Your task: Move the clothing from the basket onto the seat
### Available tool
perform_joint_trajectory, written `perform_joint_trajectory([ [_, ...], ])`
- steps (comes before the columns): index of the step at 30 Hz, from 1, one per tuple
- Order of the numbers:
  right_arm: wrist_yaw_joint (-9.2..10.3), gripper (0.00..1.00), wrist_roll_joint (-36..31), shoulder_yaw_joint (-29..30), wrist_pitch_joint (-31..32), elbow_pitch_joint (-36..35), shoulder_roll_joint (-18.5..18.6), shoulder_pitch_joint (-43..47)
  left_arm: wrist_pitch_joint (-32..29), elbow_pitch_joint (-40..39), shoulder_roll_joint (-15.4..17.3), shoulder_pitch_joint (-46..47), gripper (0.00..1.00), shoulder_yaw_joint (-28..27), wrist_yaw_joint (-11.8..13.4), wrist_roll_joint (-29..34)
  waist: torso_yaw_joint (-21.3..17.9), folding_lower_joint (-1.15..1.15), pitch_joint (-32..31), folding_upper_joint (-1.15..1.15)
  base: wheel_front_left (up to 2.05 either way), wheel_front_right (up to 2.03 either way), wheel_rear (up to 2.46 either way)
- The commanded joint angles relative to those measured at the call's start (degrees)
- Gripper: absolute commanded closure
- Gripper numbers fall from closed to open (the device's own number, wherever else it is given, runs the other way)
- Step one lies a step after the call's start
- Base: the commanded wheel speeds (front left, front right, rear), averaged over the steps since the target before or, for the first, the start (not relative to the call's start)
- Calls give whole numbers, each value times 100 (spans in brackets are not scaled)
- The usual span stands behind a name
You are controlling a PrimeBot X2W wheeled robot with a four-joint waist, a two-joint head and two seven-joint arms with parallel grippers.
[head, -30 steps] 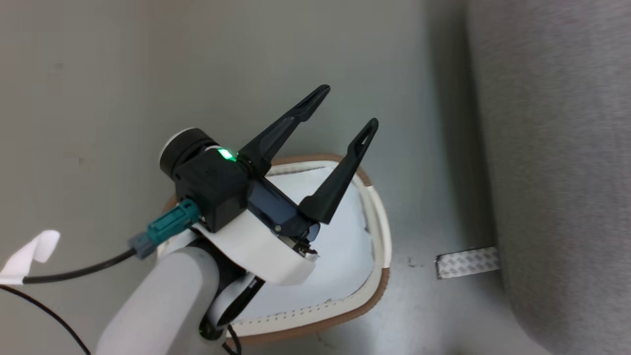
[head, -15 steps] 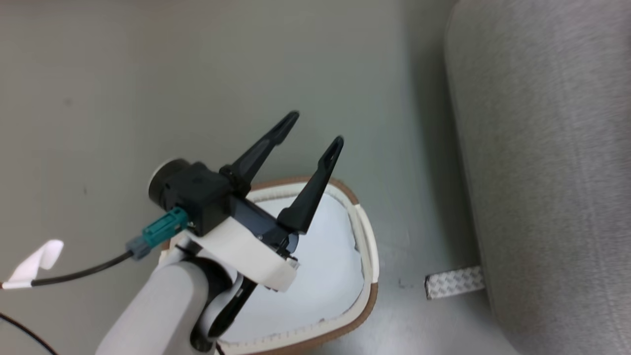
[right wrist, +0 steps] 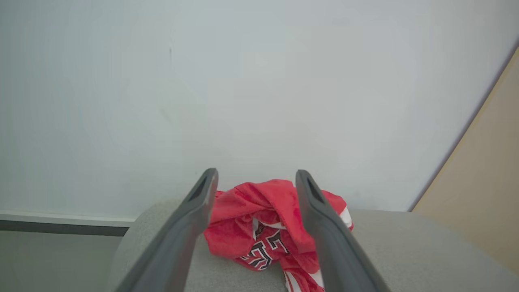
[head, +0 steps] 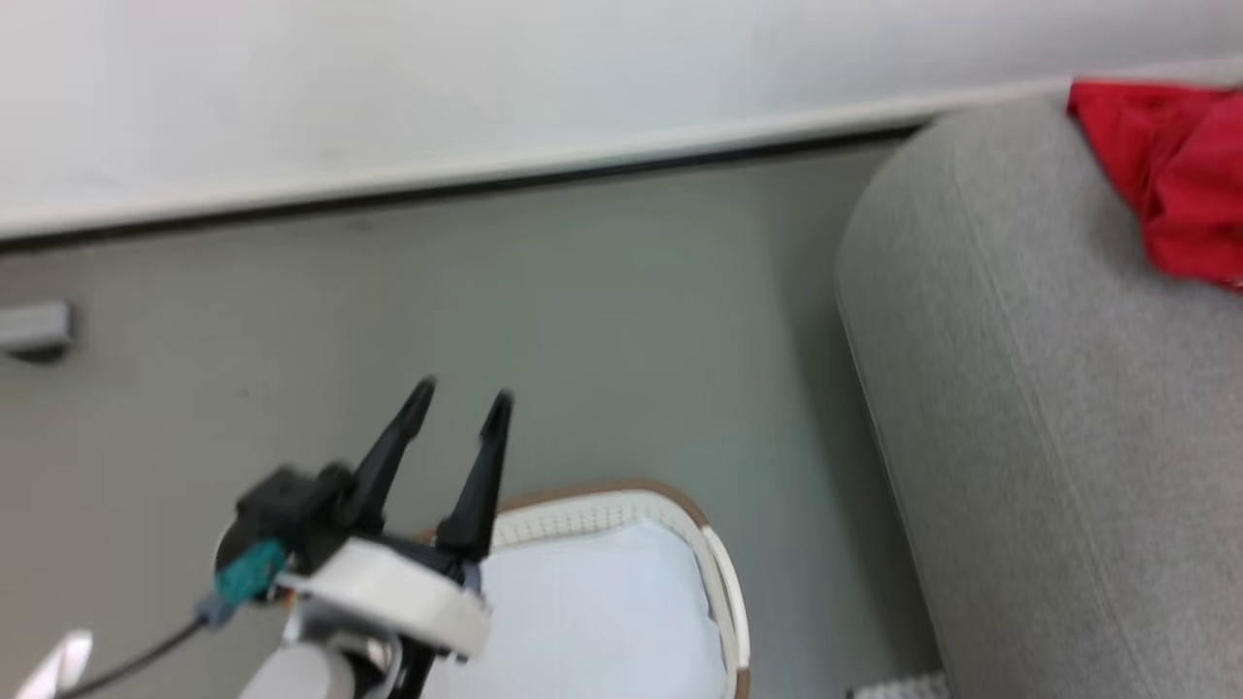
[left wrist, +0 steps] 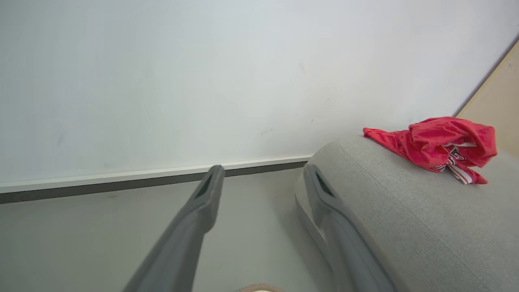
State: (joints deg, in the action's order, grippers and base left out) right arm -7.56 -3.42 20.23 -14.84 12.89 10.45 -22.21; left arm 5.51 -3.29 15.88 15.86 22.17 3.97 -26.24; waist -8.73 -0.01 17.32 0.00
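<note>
The red clothing [head: 1180, 184] lies crumpled on the light-grey seat [head: 1029, 408] at the upper right; its white trim and block lettering face the right wrist camera [right wrist: 263, 239]. The clothing [left wrist: 442, 144] also rests on the seat [left wrist: 397, 219] in the left wrist view. My left gripper [head: 461, 403] is open and holds nothing, hanging over the far-left rim of the white basket [head: 723, 602], whose pale inside shows no cloth. My right gripper [right wrist: 254, 178] is open, its fingers framing the clothing on the seat [right wrist: 385, 251] without touching it.
A white wall with a dark skirting strip [head: 486, 180] runs behind the grey floor [head: 602, 330]. A small grey block [head: 34, 328] sits at the left by the wall. A tan panel [right wrist: 482, 182] stands right of the seat.
The head camera has tilted up, bringing the wall and the red clothing on the seat into view. My left gripper's fingers still stand as far apart as before.
</note>
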Motion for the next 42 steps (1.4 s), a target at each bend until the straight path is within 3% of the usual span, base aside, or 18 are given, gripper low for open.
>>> perform_joint_trajectory([
  [1,15,0,113,-66,-26,-184,-43,264,126,95,35,-212,0,-43,63,7,345,1,-603,0,0,0,0],
  [7,15,0,423,-690,-36,-800,-300,1269,555,520,22,-994,0,-236,426,1,660,1,-1318,0,0,0,0],
  [13,15,0,614,-1194,-37,-1045,-599,2071,869,841,-7,-1573,0,-382,584,70,849,1,-1772,0,0,0,0],
  [26,15,0,644,-1812,-39,-470,-753,2819,963,943,-297,-1961,0,-877,230,544,862,1,-1993,0,0,0,0],
  [42,15,0,754,-1752,-40,-139,-755,2633,964,1161,-747,-2021,0,-1346,-307,1038,662,1,-2007,0,0,0,0],
])
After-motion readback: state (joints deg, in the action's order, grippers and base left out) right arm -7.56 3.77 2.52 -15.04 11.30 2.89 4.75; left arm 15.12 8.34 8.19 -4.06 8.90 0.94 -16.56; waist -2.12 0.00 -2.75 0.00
